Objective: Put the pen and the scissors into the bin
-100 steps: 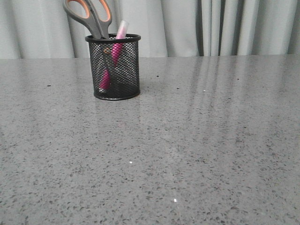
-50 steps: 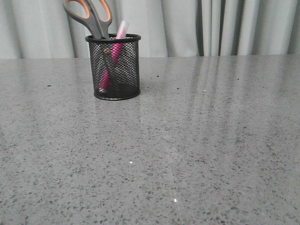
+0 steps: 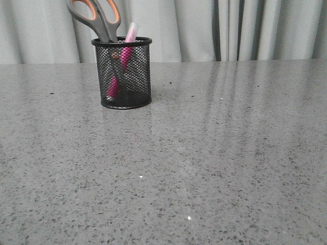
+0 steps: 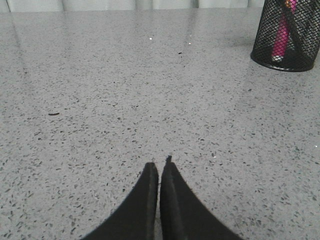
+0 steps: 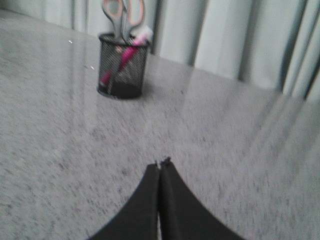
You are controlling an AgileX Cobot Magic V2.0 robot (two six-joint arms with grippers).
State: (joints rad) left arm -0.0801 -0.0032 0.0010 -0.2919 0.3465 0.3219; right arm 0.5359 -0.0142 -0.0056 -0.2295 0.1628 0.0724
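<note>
Scissors [image 3: 97, 18] and pen [image 3: 122, 57] both stand inside the black wire-mesh bin [image 3: 123, 74], which sits upright on the speckled grey table [image 3: 204, 163] at the far left, near the pale curtain [image 3: 245, 28]. The scissors' blades go down into the cup, with their grey, orange-lined loops rising above the rim. The pink pen leans beside them, its clear cap poking out. The left gripper [image 4: 159, 167] is clenched shut on nothing, low over bare tabletop, well apart from the bin. The right gripper [image 5: 160, 165] is likewise closed and empty, with the bin well beyond its fingertips.
</note>
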